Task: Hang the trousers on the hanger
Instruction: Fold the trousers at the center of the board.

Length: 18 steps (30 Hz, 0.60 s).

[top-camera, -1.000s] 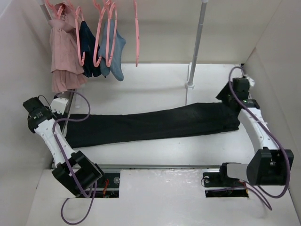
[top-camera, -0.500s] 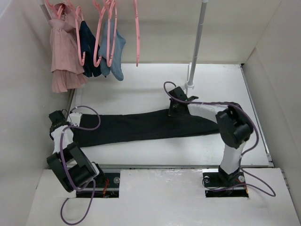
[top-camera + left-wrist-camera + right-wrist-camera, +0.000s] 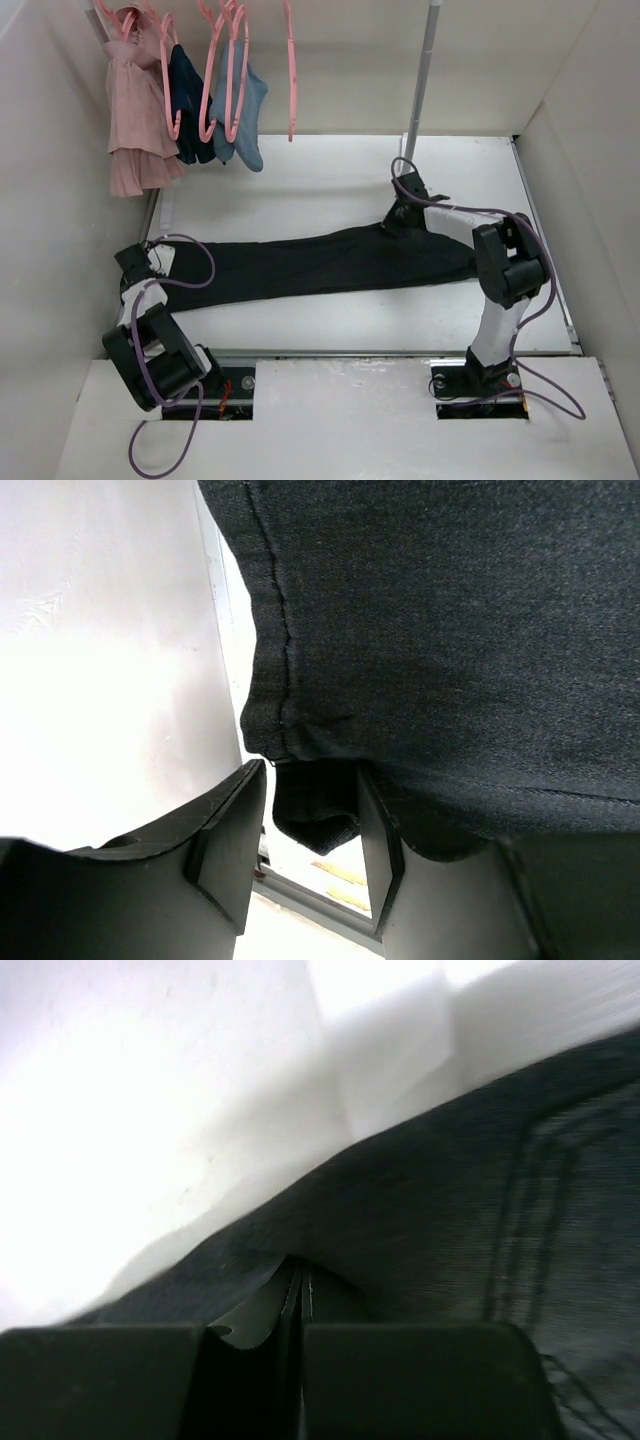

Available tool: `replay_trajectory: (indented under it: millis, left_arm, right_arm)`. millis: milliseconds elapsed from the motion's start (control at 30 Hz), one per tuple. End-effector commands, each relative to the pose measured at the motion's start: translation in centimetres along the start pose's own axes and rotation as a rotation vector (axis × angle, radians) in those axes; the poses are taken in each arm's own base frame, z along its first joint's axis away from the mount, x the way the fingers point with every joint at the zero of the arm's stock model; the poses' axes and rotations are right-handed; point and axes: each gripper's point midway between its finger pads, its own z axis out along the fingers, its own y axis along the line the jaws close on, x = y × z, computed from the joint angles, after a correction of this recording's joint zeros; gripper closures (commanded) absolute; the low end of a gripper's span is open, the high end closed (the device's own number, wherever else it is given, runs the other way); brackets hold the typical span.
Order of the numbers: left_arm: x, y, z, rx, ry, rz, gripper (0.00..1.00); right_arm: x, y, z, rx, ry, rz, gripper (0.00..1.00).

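The black trousers (image 3: 320,265) lie stretched left to right across the white table (image 3: 300,180). My left gripper (image 3: 140,262) is at their left end. In the left wrist view its jaws (image 3: 312,780) stand open around a hanging fold of the hem (image 3: 315,820), with a sliver of light beside the left finger (image 3: 230,850). My right gripper (image 3: 397,215) sits on the trousers' far edge toward the right. In the right wrist view it (image 3: 300,1278) is shut, pinching up a small tent of black cloth (image 3: 430,1220). An empty pink hanger (image 3: 291,70) hangs on the rail at the back.
On the rail at the back left hang a pink garment (image 3: 135,110), a navy one (image 3: 185,100) and a light-blue one (image 3: 250,115) on pink hangers. A grey upright pole (image 3: 420,90) stands just behind my right gripper. White walls close in both sides.
My right arm has swung from the trousers' right end to their far edge and shut on the cloth, which now bulges toward it. My left arm has drawn in to the left hem.
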Motion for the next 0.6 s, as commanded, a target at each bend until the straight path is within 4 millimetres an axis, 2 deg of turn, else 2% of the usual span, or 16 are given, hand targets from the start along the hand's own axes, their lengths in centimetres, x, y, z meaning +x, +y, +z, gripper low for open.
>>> replay_trajectory:
  millis: [0, 67, 100, 133, 200, 233, 267, 300, 333, 367, 400, 433, 467, 500, 567]
  left_arm:
    - [2.4, -0.2, 0.1, 0.014, 0.102, 0.021, 0.63]
    - [1.6, -0.1, -0.2, 0.036, 0.089, -0.001, 0.63]
    - [0.4, 0.2, -0.5, 0.055, 0.052, -0.005, 0.63]
    - [0.4, -0.2, -0.8, 0.091, 0.056, -0.001, 0.63]
    - [-0.6, -0.4, -1.3, 0.13, 0.031, -0.026, 0.63]
    - [-1.5, -0.3, -1.8, 0.159, 0.006, -0.038, 0.63]
    - [-1.9, -0.3, -2.0, 0.173, -0.004, -0.048, 0.62]
    - [-2.3, -0.3, -2.3, 0.185, -0.013, -0.048, 0.62]
    - [-2.8, -0.4, -2.7, 0.209, -0.027, -0.066, 0.62]
    - [-3.1, -0.5, -2.9, 0.223, -0.031, -0.079, 0.61]
    - [-3.3, -0.5, -3.1, 0.234, -0.039, -0.08, 0.61]
    - [-3.5, -0.6, -3.3, 0.245, -0.044, -0.091, 0.61]
    - [-3.8, -0.6, -3.6, 0.253, -0.048, -0.1, 0.61]
    - [-4.0, -0.7, -3.6, 0.265, -0.058, -0.101, 0.6]
    - [-4.3, -0.6, -3.9, 0.272, -0.066, -0.102, 0.6]
  right_arm:
    - [-2.5, -3.0, -0.1, 0.167, -0.138, -0.017, 1.0]
    - [-3.8, -1.5, -1.6, 0.134, -0.184, -0.089, 1.0]
    - [-4.3, -0.3, -2.4, 0.102, -0.205, -0.117, 1.0]
    - [-4.7, 0.1, -3.2, 0.086, -0.22, -0.123, 1.0]
    - [-7.2, 0.4, -6.7, 0.049, -0.282, -0.07, 0.59]
    - [-8.2, -2.1, -7.4, 0.073, -0.293, -0.011, 0.37]
    - [-9.0, -3.4, -8.5, 0.073, -0.306, 0.035, 0.17]
    - [-10.2, -4.1, -11.3, 0.036, -0.347, 0.101, 0.0]
    - [-10.7, -5.1, -12.4, 0.008, -0.346, 0.146, 0.0]
    - [-11.5, -9.5, -12.8, 0.067, -0.351, 0.228, 0.0]
    - [-11.8, -11.1, -14.8, 0.067, -0.372, 0.281, 0.0]
    - [-11.8, -13.1, -15.4, 0.087, -0.374, 0.325, 0.0]
    - [-12.2, -16.1, -16.1, 0.116, -0.381, 0.402, 0.0]
    - [-10.9, -18.2, -16.0, 0.157, -0.354, 0.44, 0.0]
    - [-10.2, -20.1, -16.6, 0.176, -0.363, 0.462, 0.0]
